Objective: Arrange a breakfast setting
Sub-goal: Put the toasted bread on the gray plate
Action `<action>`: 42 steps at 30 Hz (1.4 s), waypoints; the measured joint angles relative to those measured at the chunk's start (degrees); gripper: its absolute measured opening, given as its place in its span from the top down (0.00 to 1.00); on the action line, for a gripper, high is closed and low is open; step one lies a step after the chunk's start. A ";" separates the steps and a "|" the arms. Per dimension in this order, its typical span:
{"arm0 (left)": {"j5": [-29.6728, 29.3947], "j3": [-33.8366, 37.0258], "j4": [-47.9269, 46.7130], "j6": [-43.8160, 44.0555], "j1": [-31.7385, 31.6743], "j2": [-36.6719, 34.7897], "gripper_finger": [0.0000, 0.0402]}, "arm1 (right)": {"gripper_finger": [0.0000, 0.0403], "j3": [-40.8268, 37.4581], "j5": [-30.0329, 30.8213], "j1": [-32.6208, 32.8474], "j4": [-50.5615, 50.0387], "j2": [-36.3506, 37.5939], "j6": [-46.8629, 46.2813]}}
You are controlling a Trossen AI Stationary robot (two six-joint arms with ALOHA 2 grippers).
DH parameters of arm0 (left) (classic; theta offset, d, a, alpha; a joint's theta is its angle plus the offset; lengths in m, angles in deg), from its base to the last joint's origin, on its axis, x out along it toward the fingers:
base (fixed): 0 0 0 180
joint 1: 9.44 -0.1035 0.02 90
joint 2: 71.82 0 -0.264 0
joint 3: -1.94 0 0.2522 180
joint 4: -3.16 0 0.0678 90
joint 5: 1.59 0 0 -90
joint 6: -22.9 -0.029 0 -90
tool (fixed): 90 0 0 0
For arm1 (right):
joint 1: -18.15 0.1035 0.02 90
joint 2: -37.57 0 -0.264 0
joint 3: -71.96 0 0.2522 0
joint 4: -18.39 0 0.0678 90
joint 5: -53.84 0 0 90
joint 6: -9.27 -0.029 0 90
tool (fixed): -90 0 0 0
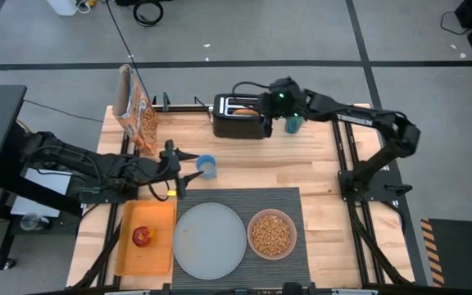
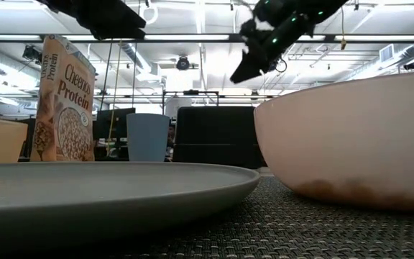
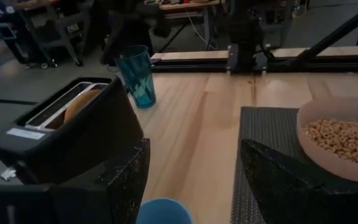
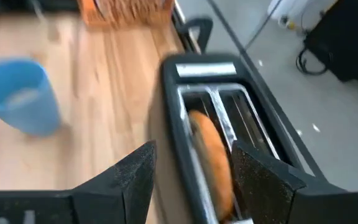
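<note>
**Black toaster under my right gripper, bagel half in its slot**

Black toaster (image 1: 241, 116) stands at the far edge of the wooden table (image 1: 301, 164), and I have my right gripper (image 1: 262, 105) just above its right end. In the right wrist view the two fingers (image 4: 132, 177) are spread wide and hold nothing. Between them I see the bagel half (image 4: 213, 162) sitting upright in one slot of the toaster. A teal tumbler (image 1: 292, 124) stands just beside the toaster, on its right side.

My left gripper (image 1: 185, 166) is near the middle of the table, open as well and empty. The small blue cup (image 1: 207, 166) is directly in front of its fingertips, not touched as far as I can tell.

On the near side lies the dark grey placemat (image 1: 293, 201). The pale grey plate (image 1: 210, 239) rests on its left part, and the pink bowl (image 1: 272, 233), full of cereal rings, stands close beside the plate. To the left of the plate is an orange tray (image 1: 156, 217) with the red apple (image 1: 143, 237) in it. The orange cereal box (image 1: 135, 106) stands upright at the far left corner.
</note>
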 joint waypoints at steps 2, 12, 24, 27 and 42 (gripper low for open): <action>-0.04 0.00 -0.05 -0.88 -0.04 0.01 0.36 | 0.46 2.63 0.15 -0.79 -2.46 -2.79 2.71; -2.56 0.04 -1.03 -1.42 -0.04 0.00 0.36 | 0.53 12.91 0.17 -2.61 -9.31 -12.25 16.84; -2.60 0.04 -2.22 -0.94 -0.03 -0.01 0.36 | 0.60 15.85 -4.54 -3.19 -10.77 -15.93 18.44; -3.23 0.07 -3.33 -0.92 -0.04 -0.01 0.36 | 0.61 15.85 -4.50 -3.20 -11.00 -16.29 18.44; -3.78 0.07 -5.49 2.17 -0.04 -0.01 0.36 | 0.61 15.24 -0.74 -3.29 -11.39 -16.18 18.23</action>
